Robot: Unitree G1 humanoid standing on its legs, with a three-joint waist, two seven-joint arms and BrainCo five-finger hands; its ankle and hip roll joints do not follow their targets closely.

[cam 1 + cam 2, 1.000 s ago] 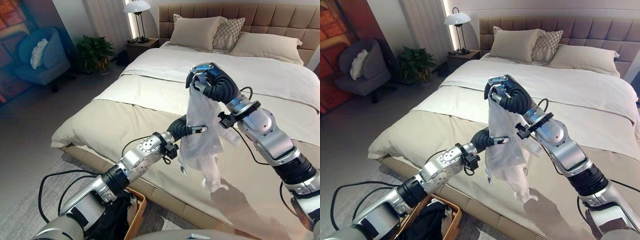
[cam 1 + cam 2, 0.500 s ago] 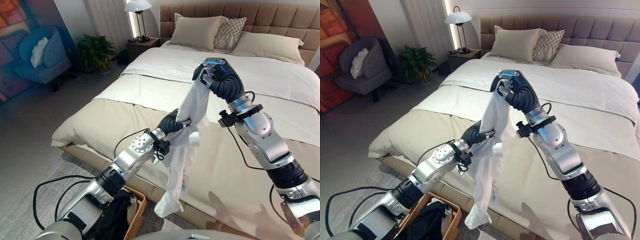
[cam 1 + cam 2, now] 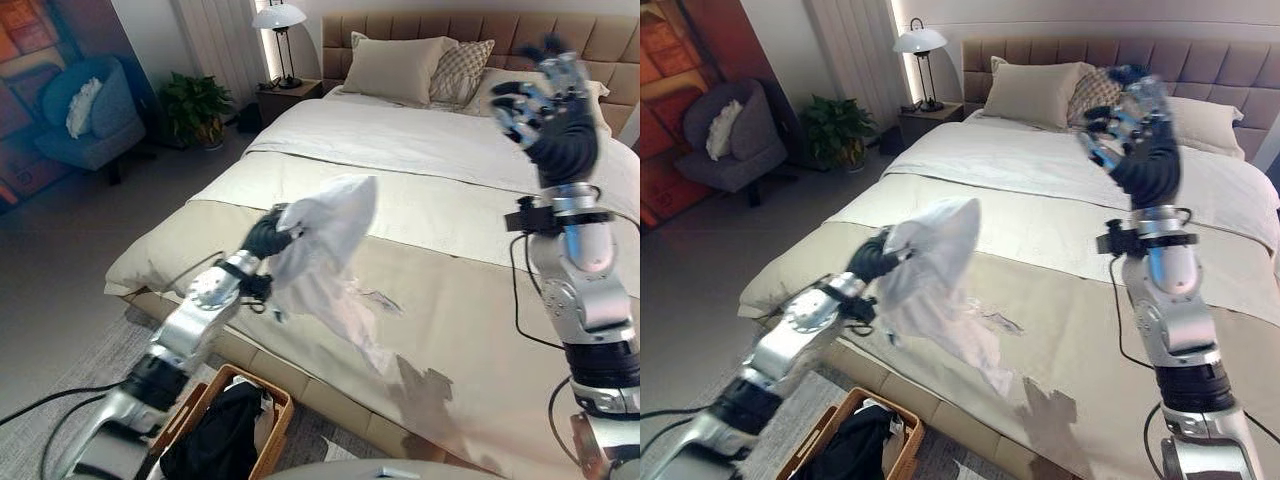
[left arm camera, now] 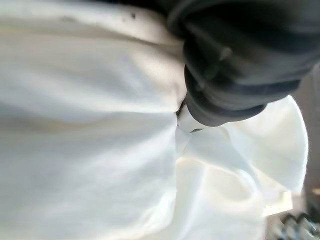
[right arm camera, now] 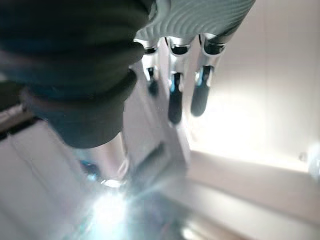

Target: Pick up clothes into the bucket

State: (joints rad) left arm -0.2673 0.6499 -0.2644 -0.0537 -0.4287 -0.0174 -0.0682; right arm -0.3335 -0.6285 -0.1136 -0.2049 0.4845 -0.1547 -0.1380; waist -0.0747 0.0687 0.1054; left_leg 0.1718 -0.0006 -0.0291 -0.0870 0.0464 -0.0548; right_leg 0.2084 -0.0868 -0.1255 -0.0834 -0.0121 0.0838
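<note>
Left hand (image 3: 266, 238) clenched on the white garment (image 3: 322, 250), held aloft over the bed's (image 3: 470, 300) near edge, not yet above the wicker bucket (image 3: 275, 402); right hand (image 3: 548, 110) raised high, fingers spread, holding nothing.

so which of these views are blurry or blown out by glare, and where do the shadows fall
Both eye views: the white garment and the raised right hand are motion-smeared, and the garment's shadow falls on the bed. Left wrist view: soft, the cloth washed pale beside the left hand. Right wrist view: bright glare low in the picture, background unfocused.
</note>
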